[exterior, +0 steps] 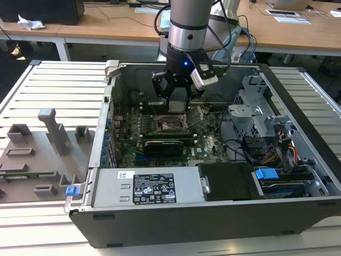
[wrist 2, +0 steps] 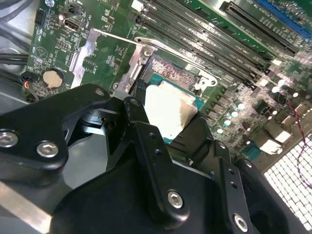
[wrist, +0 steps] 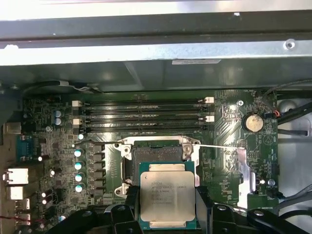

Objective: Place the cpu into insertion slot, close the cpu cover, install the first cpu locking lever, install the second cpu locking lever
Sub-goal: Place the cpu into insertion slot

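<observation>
Gripping the cpu (wrist: 167,199) by two opposite edges, the arm's black gripper (exterior: 177,104) hangs inside an open desktop computer case (exterior: 106,106). Its fingers (wrist: 130,204) are clamped on the chip, one on each side. In both wrist views the cpu (wrist 2: 168,114) shows a dull silver lid, and the first wrist view shows several lines of small engraved print on it. The chip is held above the motherboard (exterior: 210,144), close to the insertion slot (wrist: 158,150) but not seated. Part of the slot's dark field lies uncovered past one edge of the chip. The cpu cover (exterior: 196,111) stands lifted open beside the slot, toward the exterior view's right.

Treating the case as a clock dial in the exterior view, the gripper is near twelve o'clock, with the slot just under it toward the centre. A grey power supply (exterior: 112,194) lies at seven o'clock, bearing a black label (exterior: 154,191) dense with white print and symbols. A metal drive cage (exterior: 250,114) sits at two o'clock and a blue tab (exterior: 266,174) at four. Outside the case, at nine o'clock, a grey fixture board (exterior: 32,154) rests on the slatted table (exterior: 58,80). In the first wrist view, four long memory slots (wrist: 141,111) run alongside the insertion slot, and a coin cell battery (wrist: 252,122) sits on the board nearby.
</observation>
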Controlling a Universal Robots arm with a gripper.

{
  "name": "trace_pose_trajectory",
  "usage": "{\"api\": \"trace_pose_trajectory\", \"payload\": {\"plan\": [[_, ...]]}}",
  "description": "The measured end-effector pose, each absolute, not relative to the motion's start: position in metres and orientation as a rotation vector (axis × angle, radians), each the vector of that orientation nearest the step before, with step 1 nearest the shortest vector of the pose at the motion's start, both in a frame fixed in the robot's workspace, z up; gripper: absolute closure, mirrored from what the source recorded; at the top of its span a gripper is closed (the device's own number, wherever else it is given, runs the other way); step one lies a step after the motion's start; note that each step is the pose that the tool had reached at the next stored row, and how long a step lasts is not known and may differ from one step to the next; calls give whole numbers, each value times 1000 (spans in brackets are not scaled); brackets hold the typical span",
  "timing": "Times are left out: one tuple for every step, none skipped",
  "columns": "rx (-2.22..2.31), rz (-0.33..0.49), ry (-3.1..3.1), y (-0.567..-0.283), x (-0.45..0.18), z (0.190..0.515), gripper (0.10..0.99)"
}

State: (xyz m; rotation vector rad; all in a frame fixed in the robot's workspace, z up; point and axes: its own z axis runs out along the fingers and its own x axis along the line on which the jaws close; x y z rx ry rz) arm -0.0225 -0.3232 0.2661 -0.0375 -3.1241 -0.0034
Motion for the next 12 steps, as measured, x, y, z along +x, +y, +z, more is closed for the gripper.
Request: {"api": "trace_pose_trajectory", "payload": {"plan": [[-38, -3, -3124, -323, -22, 264, 545], [-38, -3, -3124, -323, -22, 263, 545], [-38, -3, -3124, -323, -22, 261, 545], [-38, -3, -3124, -323, -22, 260, 545], [-38, -3, -3124, -323, -22, 258, 545], [-38, -3, -3124, -323, -22, 257, 545], [-38, -3, -3124, -323, -22, 255, 545], [-38, -3, -3124, -323, -22, 254, 545], [-38, -3, -3124, -323, -22, 254, 545], [-38, -3, -3124, -323, -22, 254, 545], [-38, -3, -3124, -323, -22, 254, 545], [-38, -3, -3124, -323, -22, 254, 545]]}}
